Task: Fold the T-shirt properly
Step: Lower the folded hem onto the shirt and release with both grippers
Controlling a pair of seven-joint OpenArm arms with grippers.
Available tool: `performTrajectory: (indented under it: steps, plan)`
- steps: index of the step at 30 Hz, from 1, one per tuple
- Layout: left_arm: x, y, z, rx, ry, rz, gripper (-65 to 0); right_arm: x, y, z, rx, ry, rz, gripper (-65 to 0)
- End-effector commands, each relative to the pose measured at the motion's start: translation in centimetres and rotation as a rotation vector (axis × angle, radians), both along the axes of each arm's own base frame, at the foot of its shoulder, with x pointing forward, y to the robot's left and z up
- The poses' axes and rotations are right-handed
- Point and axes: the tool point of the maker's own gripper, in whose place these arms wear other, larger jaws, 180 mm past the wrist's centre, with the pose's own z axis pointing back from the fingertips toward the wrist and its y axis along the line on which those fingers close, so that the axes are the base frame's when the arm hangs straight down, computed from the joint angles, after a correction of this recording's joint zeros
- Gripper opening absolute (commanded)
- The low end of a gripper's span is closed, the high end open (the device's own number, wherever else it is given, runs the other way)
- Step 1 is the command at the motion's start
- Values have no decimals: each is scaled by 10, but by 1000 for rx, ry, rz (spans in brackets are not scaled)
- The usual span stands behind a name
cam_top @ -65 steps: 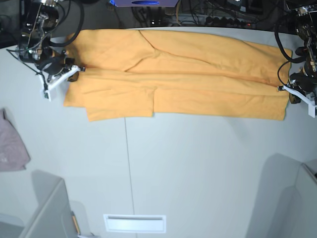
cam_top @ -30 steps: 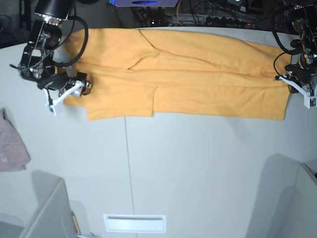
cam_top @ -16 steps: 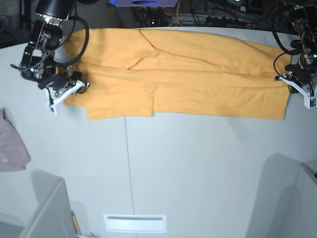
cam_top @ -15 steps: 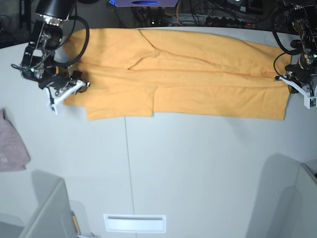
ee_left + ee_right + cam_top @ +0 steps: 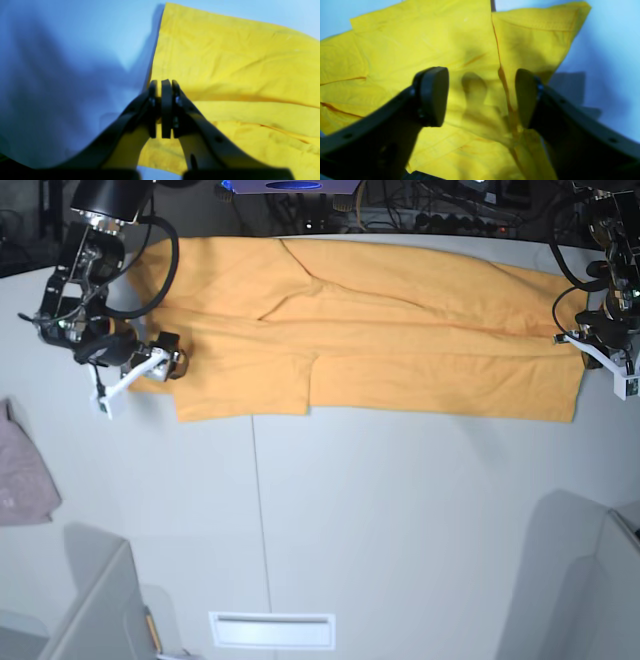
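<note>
T-shirt (image 5: 360, 330) lies stretched along the counter's (image 5: 400, 520) far edge. Left tool (image 5: 162, 86), clenched on nothing, sits over the shirt's edge near the far right corner. Right tool (image 5: 480, 97), spread wide, hovers above the folded sleeve end by the far left corner.

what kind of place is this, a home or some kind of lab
Most likely a robotics lab or test bench, not a home: a plain grey table, two robot arms at either end of an orange T-shirt, and tangled cables and electronics along the table's far edge.
</note>
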Motion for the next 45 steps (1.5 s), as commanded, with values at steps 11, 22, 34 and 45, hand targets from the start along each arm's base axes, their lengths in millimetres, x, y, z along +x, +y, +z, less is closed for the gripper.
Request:
performTrajectory:
  steps: [11, 22, 34, 45]
  plan:
    - [8, 7, 13, 32, -36, -9, -650, 10, -2, -6, 18, 6, -5, -222]
    - [8, 7, 13, 32, -36, -8, -650, 9, 1, -10, 30, 18, -5, -431]
    - [8, 8, 14, 34, -38, -5, -650, 0, 3, -5, 1, -9, 97, -650]
    - [6, 8, 13, 35, -32, -4, -650, -28, 28, 31, 53, -76, 176, -650]
